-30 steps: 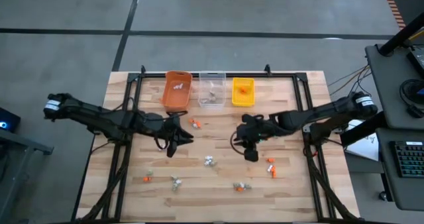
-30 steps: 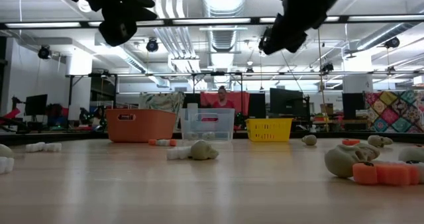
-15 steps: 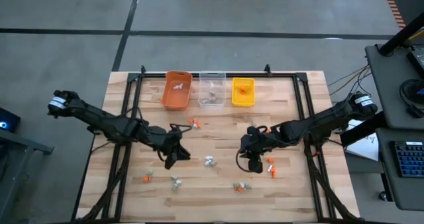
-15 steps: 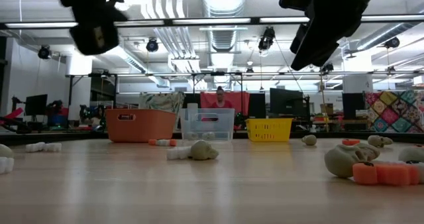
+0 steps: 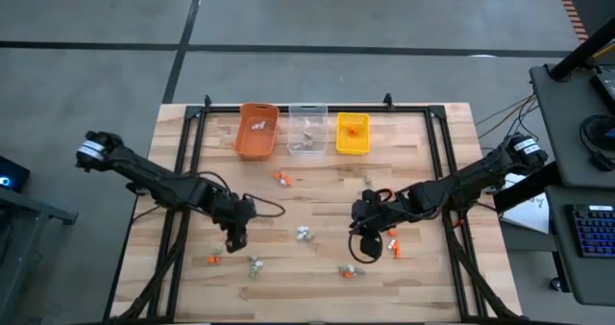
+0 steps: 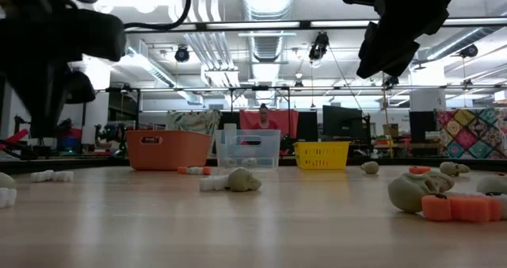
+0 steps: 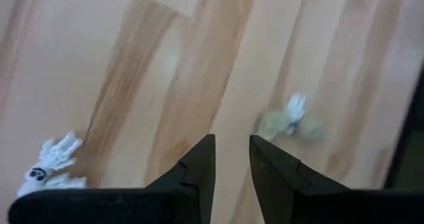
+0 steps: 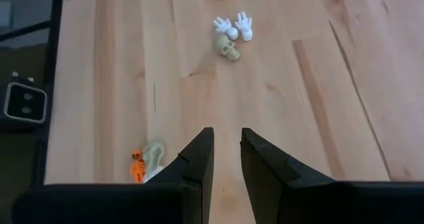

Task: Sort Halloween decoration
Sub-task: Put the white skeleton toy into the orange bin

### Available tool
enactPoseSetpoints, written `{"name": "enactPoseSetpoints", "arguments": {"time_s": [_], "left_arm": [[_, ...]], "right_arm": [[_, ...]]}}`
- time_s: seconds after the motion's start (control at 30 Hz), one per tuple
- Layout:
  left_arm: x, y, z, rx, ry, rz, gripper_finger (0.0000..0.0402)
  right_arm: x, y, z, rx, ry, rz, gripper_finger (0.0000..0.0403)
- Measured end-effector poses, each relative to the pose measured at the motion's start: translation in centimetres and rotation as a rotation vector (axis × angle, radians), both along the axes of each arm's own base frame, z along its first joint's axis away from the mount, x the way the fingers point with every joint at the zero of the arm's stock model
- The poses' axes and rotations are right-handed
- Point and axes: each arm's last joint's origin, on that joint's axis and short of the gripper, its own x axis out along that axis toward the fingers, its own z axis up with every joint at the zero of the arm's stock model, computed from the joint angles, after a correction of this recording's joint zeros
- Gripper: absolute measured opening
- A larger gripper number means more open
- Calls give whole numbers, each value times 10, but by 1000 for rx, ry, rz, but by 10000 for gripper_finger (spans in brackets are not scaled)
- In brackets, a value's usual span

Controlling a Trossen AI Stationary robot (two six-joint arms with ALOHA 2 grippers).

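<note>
No writing could be read anywhere. On the left, the left gripper hung over the wooden table, its fingers slightly apart and grasping nothing. The trinkets lay scattered on the front half of the table; a few were in the orange bin, the clear bin and the yellow bin at the back edge. On the right, the right gripper was also a little parted, empty. Behind was a large workshop with ceiling lights and one person.

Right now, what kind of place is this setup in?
Probably a large robotics lab or workshop: exposed ceiling ducts overhead, monitors on benches behind the wooden table, and a keyboard at a side desk.
</note>
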Motion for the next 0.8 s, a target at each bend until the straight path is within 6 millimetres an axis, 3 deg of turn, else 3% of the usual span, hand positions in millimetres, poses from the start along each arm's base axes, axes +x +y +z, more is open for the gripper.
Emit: {"name": "enactPoseSetpoints", "arguments": {"time_s": [0.33, 0.6, 0.8], "left_arm": [[-1, -2, -19, 103, 122, -144, 75], [-6, 4, -26, 289, 163, -252, 75], [-5, 8, -32, 435, 179, -236, 75]], "right_arm": [[1, 0, 1, -7, -12, -36, 66], [1, 0, 0, -7, -12, -37, 66], [1, -1, 0, -19, -17, -49, 66]]}}
